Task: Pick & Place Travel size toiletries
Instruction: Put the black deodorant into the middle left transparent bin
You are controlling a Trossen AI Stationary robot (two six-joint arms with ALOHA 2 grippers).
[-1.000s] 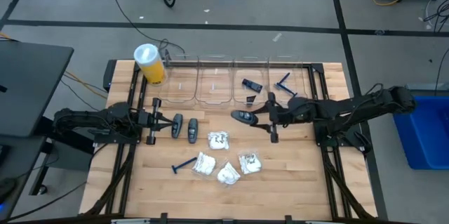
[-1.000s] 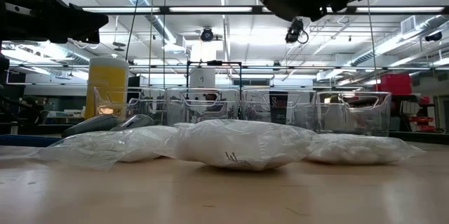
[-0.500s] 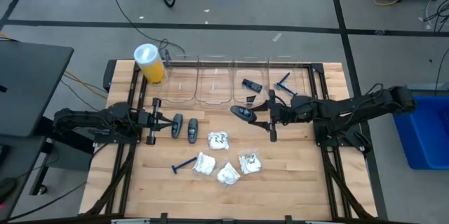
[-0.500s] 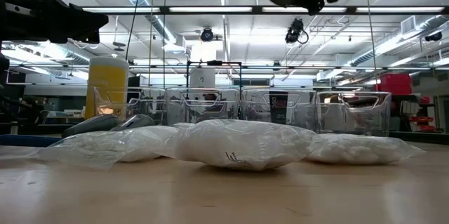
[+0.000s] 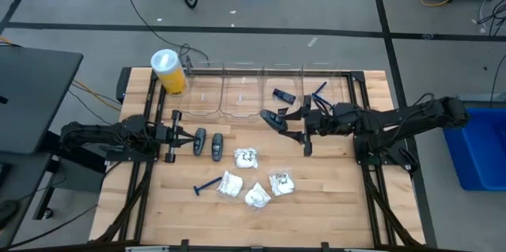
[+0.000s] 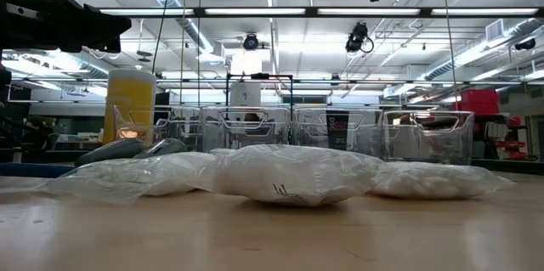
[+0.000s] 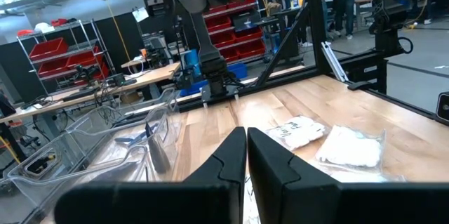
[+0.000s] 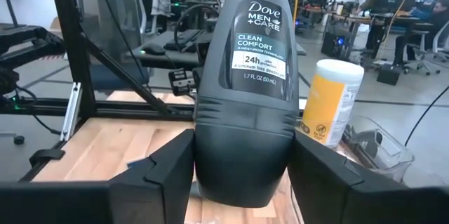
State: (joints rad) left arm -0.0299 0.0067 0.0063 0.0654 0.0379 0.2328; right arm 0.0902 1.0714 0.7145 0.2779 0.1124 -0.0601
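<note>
Dark grey is the colour to watch: the right tool (image 5: 294,122) is clamped on a small grey roll-on deodorant (image 8: 245,90), the label clearly readable in the right wrist view. It's carried off the bench (image 5: 332,197), hanging just in front of the row of clear bins (image 5: 241,98) at the far edge. The deodorant is held across the fingertips, its long axis at a slant to the arm, rounded end pointing toward the left side of the bench. So the thing is right between the fingers (image 8: 165,175), gripped around its lower body.

What the next move probably hinges on: the bins lie just beyond the tool, toward the far edge, and the nearest one already holds a dark piece (image 5: 283,95) and, in the next bin over, a blue razor (image 5: 319,91). Looks like a short push forward and a release would do it.

The left tool (image 7: 246,155) is closed on nothing, parked above the bench at the left side, two more grey deodorants (image 5: 209,143) lying just past its tip. White packets (image 5: 254,179) and another blue razor (image 5: 208,185) sit mid-bench, nearer the front.
</note>
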